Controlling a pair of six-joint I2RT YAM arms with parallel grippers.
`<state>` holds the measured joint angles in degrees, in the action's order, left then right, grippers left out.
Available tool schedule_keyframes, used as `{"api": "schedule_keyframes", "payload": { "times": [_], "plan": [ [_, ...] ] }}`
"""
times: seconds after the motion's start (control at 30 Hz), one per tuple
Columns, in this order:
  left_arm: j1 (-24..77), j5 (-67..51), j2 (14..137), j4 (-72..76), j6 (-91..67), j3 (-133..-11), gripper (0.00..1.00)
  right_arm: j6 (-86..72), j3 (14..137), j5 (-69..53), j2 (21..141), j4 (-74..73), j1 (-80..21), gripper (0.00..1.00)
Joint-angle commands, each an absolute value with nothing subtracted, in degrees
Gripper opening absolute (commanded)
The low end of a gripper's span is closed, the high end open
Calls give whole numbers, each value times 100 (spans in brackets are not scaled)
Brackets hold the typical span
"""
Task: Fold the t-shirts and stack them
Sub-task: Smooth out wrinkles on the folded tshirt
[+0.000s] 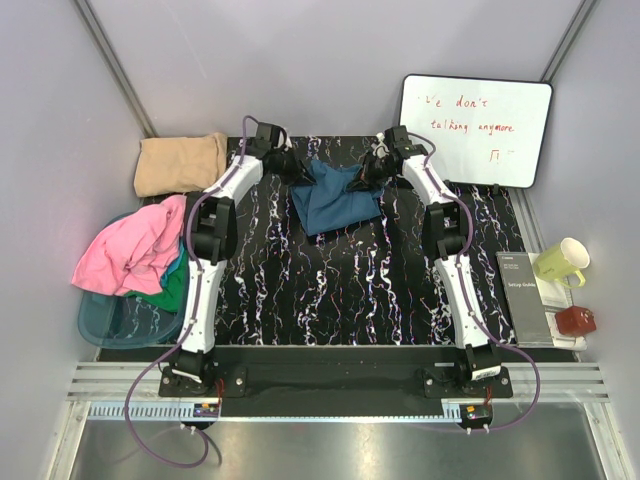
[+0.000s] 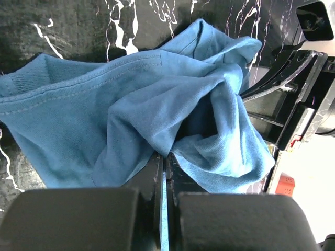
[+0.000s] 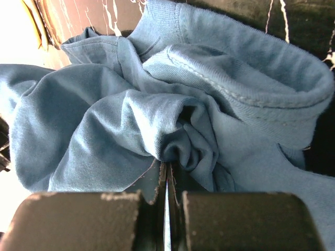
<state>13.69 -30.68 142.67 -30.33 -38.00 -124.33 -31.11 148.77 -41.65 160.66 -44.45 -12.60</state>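
Note:
A dark teal-blue t-shirt [image 1: 335,198] lies bunched at the far middle of the black marbled table [image 1: 330,290]. My left gripper [image 1: 298,168] is shut on a fold at its left edge; the left wrist view shows the cloth [image 2: 131,110] pinched at the fingertips [image 2: 166,157]. My right gripper [image 1: 368,176] is shut on the shirt's right side, with cloth [image 3: 131,115] gathered into its tips [image 3: 167,163]. A tan-beige t-shirt [image 1: 180,163] lies folded at the far left corner. A pink t-shirt [image 1: 135,250] and a green one [image 1: 175,288] sit heaped in a basket.
A teal basket [image 1: 105,322] stands on the table's left edge. A whiteboard [image 1: 475,130] leans at the back right. A yellow-green mug [image 1: 560,262], a grey booklet [image 1: 527,298] and a small red box [image 1: 576,320] sit at the right edge.

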Motion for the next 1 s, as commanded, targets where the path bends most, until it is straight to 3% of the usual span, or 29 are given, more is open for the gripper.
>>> {"api": "schedule_keyframes", "payload": {
  "times": [0.0,0.03,0.17,0.3,0.47,0.97],
  "plan": [
    [1310,-3059,13694,-2751,-3692,-12209,0,-2909,14757,-4008,15733,-4562,-1195,0],
    [1292,-3067,13667,-2742,-3691,-12147,5,-2892,14766,-4008,15732,-4570,-1204,0],
    [1239,-2980,13360,-2760,-3595,-11778,63,-2892,14748,-4017,15724,-4570,-1187,0],
    [1257,-3032,13175,-2733,-3507,-11654,62,-2892,14748,-4034,15732,-4570,-1195,0],
    [1292,-3129,13175,-2672,-3533,-11663,39,-2892,14730,-4043,15732,-4570,-1195,0],
    [1441,-3243,13974,-2522,-3928,-12585,43,-2839,14643,-4052,15688,-4588,-1195,0]
  ]
}}
